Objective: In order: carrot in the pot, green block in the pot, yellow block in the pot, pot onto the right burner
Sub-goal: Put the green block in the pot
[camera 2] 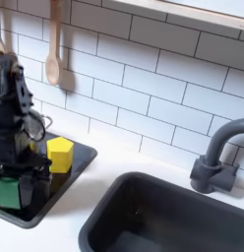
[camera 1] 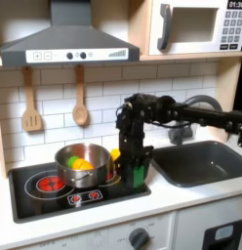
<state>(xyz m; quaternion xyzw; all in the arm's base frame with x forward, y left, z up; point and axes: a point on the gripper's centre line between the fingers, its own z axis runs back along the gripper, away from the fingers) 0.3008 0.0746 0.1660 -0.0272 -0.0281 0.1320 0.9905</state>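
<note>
The steel pot [camera 1: 82, 166] stands on the black stovetop [camera 1: 25, 187], with the orange carrot [camera 1: 80, 163] lying inside it. To the pot's right in the first exterior view, my gripper [camera 1: 139, 178] is lowered to the stovetop's front right corner, fingers pressed against both sides of the green block [camera 1: 139, 174]. In the second exterior view the gripper [camera 2: 8, 192] stands over the green block [camera 2: 8, 194] at the left edge. The yellow block [camera 1: 115, 154] rests on the stovetop just behind it, free of the gripper, and is plain in the second exterior view as the yellow block [camera 2: 60, 155].
A red-ringed burner [camera 1: 52, 182] glows left of the pot. A dark sink [camera 2: 163, 212] with a grey faucet [camera 2: 217, 157] lies to the right of the stovetop. Wooden utensils [camera 1: 80, 98] hang on the tiled wall, under a range hood [camera 1: 64, 44] and beside a microwave [camera 1: 191, 27].
</note>
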